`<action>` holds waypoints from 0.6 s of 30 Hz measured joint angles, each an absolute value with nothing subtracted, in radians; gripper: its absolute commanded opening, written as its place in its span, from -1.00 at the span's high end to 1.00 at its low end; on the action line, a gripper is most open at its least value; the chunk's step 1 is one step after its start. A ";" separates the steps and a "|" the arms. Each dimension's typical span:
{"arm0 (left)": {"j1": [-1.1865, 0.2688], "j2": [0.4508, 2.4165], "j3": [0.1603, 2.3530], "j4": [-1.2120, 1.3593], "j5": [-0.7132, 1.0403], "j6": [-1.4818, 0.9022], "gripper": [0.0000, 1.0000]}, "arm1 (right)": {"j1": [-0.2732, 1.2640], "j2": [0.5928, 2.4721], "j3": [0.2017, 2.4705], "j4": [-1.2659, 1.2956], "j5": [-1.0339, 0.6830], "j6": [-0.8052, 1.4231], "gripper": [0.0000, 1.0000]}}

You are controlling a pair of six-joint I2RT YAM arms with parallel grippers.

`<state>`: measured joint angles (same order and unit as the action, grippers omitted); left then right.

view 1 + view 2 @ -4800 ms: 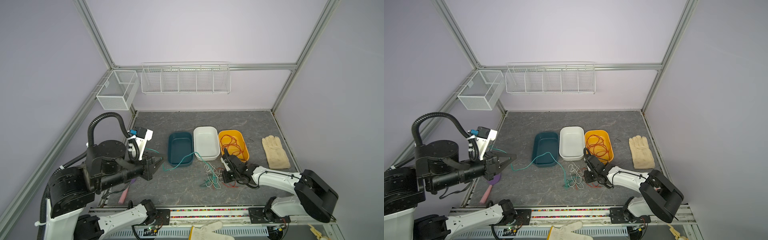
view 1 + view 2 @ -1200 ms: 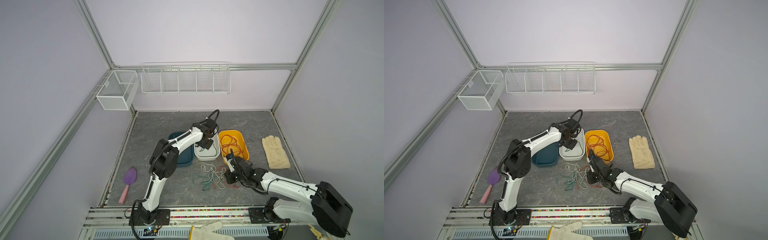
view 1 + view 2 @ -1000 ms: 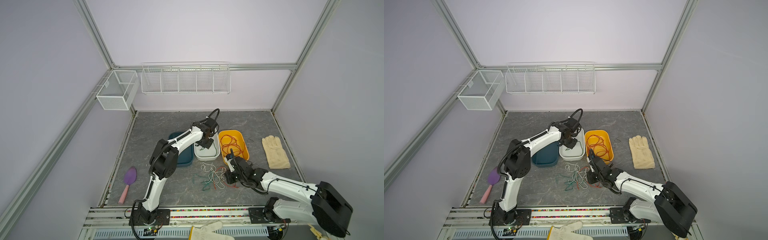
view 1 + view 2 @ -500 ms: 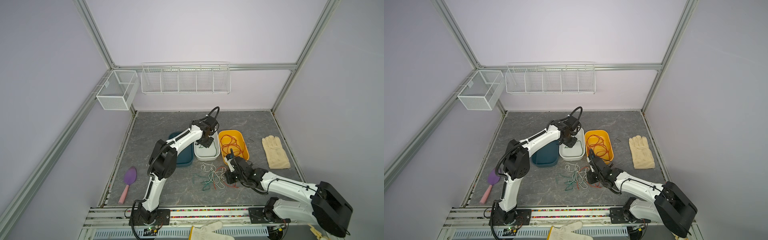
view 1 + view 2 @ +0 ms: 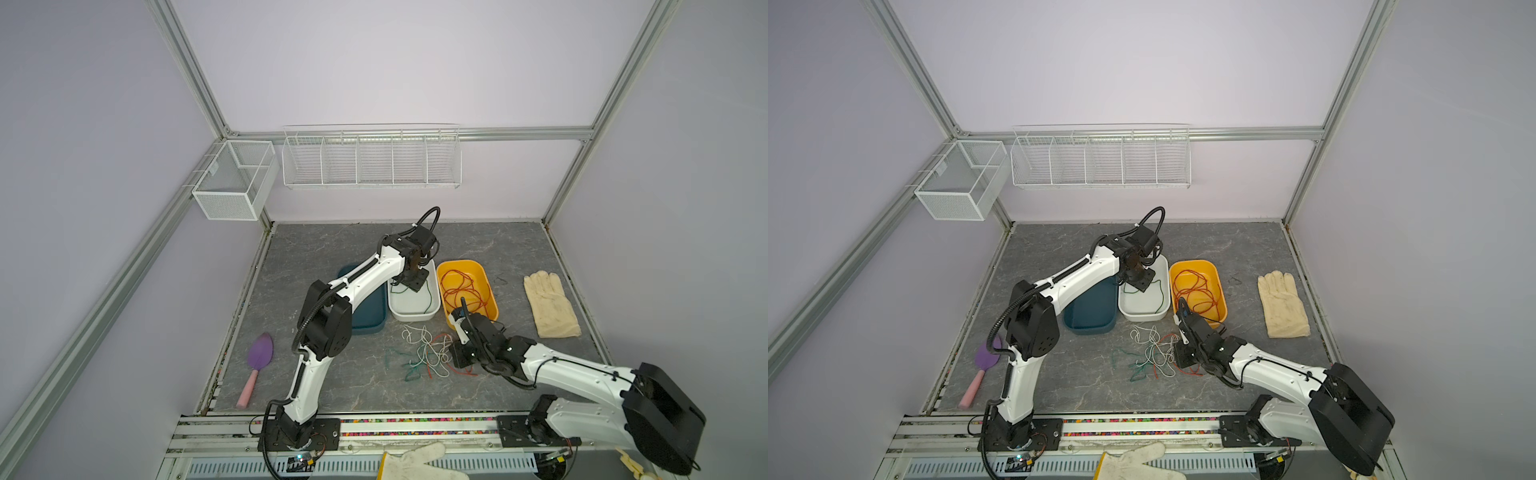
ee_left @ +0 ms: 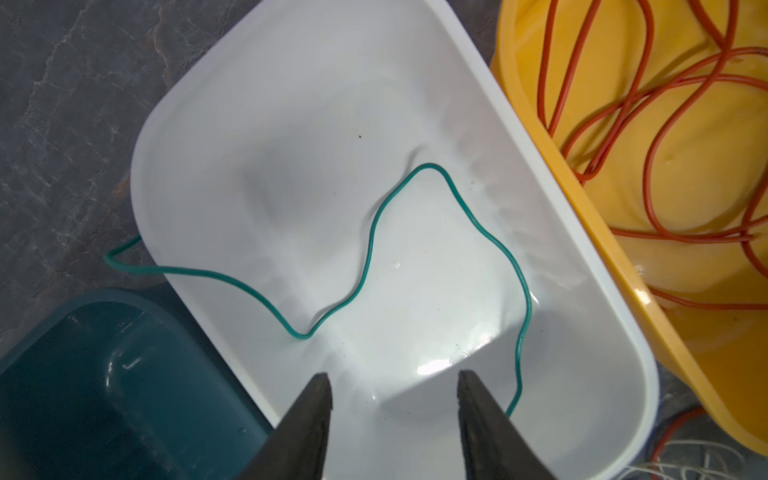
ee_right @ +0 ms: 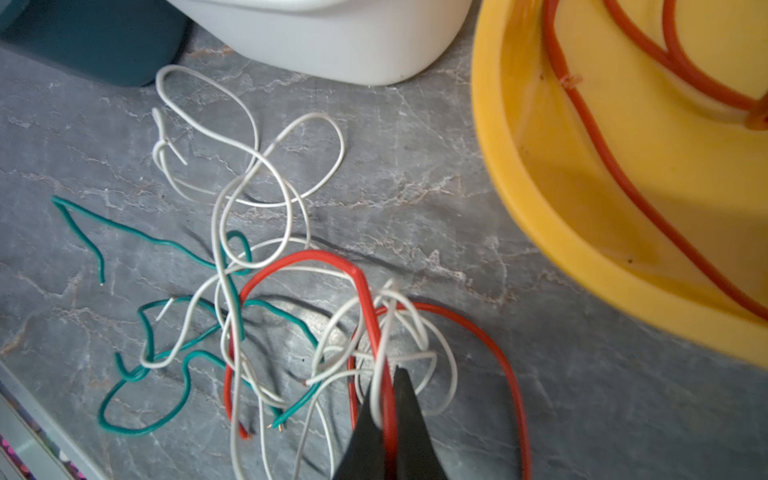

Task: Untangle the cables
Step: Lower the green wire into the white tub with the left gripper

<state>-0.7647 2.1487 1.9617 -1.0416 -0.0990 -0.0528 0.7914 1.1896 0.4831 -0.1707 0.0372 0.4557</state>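
A tangle of white, green and red-orange cables (image 5: 428, 355) (image 7: 232, 291) lies on the grey table in front of the trays. My right gripper (image 7: 384, 386) (image 5: 455, 357) is low at the tangle's right side, shut on a red-orange cable (image 7: 365, 299) with a white strand pinched alongside. One green cable (image 6: 370, 249) (image 5: 428, 299) lies loose in the white tray (image 6: 478, 83), one end hanging over its rim. My left gripper (image 6: 392, 380) (image 5: 412, 286) hovers over that tray, open, with nothing between its fingers. More red-orange cables (image 5: 461, 289) lie coiled in the yellow tray (image 5: 490, 299).
A teal tray (image 5: 370, 320) stands left of the white one, partly under the left arm. A cream glove (image 5: 548, 303) lies at the right, a purple scoop (image 5: 257, 361) at the left, another glove (image 5: 415, 461) on the front rail. Wire baskets (image 5: 370, 158) hang on the back wall.
The left gripper's jaws have spread apart over the white tray, and the green cable now lies free in it. The right arm and the tangle have not moved.
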 measured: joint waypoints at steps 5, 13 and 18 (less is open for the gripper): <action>-0.775 2.149 1.962 -1.048 -0.102 -0.060 0.03 | 0.792 1.190 0.483 -0.171 0.037 0.456 0.87; -0.761 2.101 1.911 -1.000 -0.142 -0.148 0.01 | 0.791 1.190 0.483 -0.171 0.037 0.456 0.88; -0.711 2.084 1.903 -0.962 -0.114 -0.230 0.01 | 0.792 1.190 0.483 -0.171 0.036 0.456 0.87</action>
